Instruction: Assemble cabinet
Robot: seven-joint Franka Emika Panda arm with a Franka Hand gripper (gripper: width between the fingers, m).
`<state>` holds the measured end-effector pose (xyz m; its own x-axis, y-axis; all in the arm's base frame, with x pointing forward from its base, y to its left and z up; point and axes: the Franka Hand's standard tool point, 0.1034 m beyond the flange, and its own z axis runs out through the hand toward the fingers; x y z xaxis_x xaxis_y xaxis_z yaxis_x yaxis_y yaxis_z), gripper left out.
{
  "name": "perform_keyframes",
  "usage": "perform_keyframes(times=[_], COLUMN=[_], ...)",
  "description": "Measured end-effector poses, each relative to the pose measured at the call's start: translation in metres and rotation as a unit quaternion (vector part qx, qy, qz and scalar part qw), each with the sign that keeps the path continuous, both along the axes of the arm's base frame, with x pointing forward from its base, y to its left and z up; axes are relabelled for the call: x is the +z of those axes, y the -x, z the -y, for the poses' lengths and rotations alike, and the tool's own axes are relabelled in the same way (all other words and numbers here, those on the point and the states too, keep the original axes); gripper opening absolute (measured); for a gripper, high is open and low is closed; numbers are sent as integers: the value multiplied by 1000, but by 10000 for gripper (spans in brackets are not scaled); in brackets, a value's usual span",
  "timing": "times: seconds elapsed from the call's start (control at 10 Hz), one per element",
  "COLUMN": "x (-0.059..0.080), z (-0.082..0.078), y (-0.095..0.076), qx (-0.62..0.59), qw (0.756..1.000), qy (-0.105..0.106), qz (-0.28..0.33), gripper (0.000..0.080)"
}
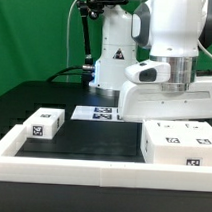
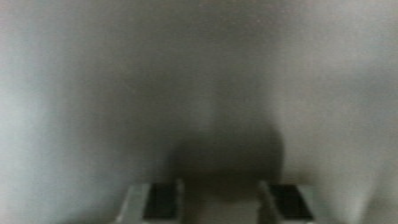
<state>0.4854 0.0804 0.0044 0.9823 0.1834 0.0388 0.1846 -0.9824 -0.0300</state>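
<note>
1. Cabinet (image 1: 178, 144), a large white box with marker tags, sits at the exterior view's lower right, just inside the white border rail (image 1: 91, 169).
2. A broad white part (image 1: 169, 102) stands just behind it, under the arm's wrist, and the cabinet hides the fingertips in that view.
3. The gripper (image 2: 224, 202) shows in the wrist view: its fingers (image 2: 164, 200) stand apart before a blurred white surface, but whether they clamp anything cannot be told.
4. A small tagged block (image 1: 43, 124) lies at centre left of the exterior view, and the marker board (image 1: 98, 114) lies mid-frame.

Parted end effector (image 2: 224, 196) fingers (image 2: 164, 198) face (blurred) white surface (image 2: 187, 80).
</note>
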Motion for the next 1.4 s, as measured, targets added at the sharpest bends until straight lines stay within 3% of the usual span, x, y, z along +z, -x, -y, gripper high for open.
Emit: perform_keyframes(times=[0.1,0.7,1.3,1.4], x=[0,1,41,40], z=[-1,-1,-2,-2], y=[0,0,-6,-5], qx=[1,10,27,27], qw=[1000,1000,1000,1000], qy=[0,0,8,7], qz=[0,0,-8,-8], gripper=[36,2,2,2])
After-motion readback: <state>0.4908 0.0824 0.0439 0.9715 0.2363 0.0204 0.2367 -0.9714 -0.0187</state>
